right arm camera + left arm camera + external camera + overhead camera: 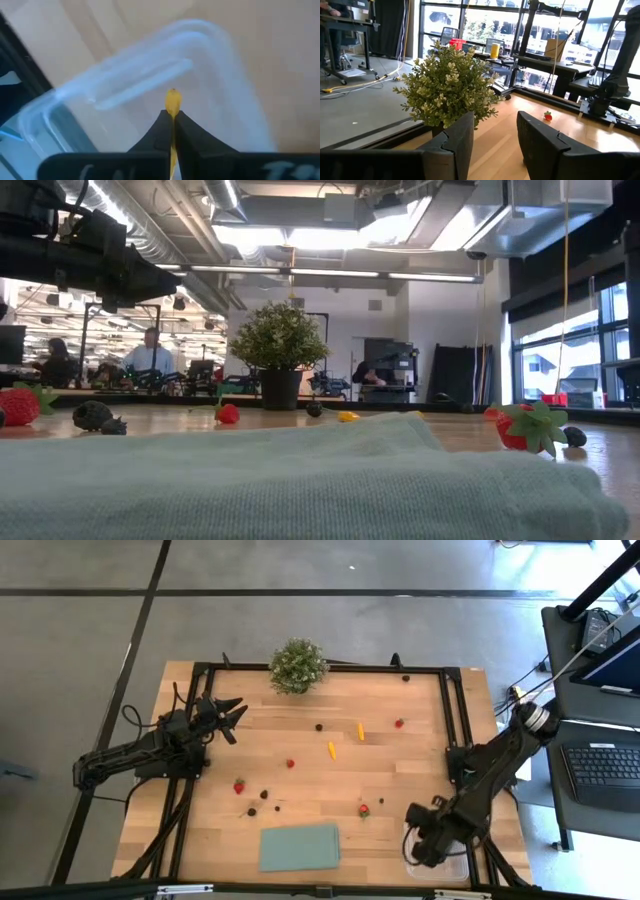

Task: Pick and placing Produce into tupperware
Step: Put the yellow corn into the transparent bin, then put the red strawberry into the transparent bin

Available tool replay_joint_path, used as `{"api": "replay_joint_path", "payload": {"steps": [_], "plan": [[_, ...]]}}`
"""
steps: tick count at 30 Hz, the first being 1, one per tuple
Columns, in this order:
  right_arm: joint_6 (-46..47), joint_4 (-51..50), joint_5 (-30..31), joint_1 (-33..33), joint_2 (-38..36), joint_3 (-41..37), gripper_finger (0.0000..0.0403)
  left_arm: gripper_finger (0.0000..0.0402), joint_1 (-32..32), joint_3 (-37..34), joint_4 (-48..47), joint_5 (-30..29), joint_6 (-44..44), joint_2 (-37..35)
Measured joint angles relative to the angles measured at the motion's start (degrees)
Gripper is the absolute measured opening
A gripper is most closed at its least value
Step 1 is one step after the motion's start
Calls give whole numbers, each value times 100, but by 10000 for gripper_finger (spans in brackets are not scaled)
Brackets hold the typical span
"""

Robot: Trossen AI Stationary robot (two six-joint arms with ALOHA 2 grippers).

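Yellow-orange and slim, a small elongated piece of produce (173,100) sticks out from between the closed fingers of the right tool (172,120), pinched along its length with only its tip showing. Directly beneath it sits the tupperware (210,45), a clear, shallow plastic box with rounded corners. In the high view this box lies at the lower right of the frame (462,866), largely covered by the right arm.

The piece looks very light and fairly stiff, probably smooth enough to slip, so a narrow grip across its middle seems the safest hold. The strawberries likely need a gentler squeeze around their widest part. The box itself appears light and could slide if bumped.

More produce is scattered over the wooden bench (420,765): two yellow-orange pieces (332,750) near the centre, red strawberries (239,786) with green tops, and dark round berries (319,727).

The left tool (232,715) hovers at the upper left of the bench, fingers (457,145) parted moderately and holding nothing, facing a bushy potted plant (298,665) at the bench's top edge. A pale-green cloth (299,846) lies flat at the bottom centre.
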Motion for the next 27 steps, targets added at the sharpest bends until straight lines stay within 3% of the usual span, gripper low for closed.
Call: {"api": "replay_joint_path", "payload": {"steps": [8, 13, 18, 22, 27], "plan": [[317, 611, -344, -7, 778, 2, 17, 143, 2, 0, 0, -2, 2, 0], [361, 655, -384, -7, 881, 2, 40, 143, 1, 0, 0, -2, 1, -1], [367, 693, -915, -11, 879, 2, 62, 143, 2, 0, -2, -1, 0, 0], [379, 691, -995, -9, 879, 2, 93, 143, 2, 0, -1, 0, 0, 0], [385, 380, -1002, -11, 879, 5, 164, 143, 2, -2, -2, 0, -11, 0]]}}
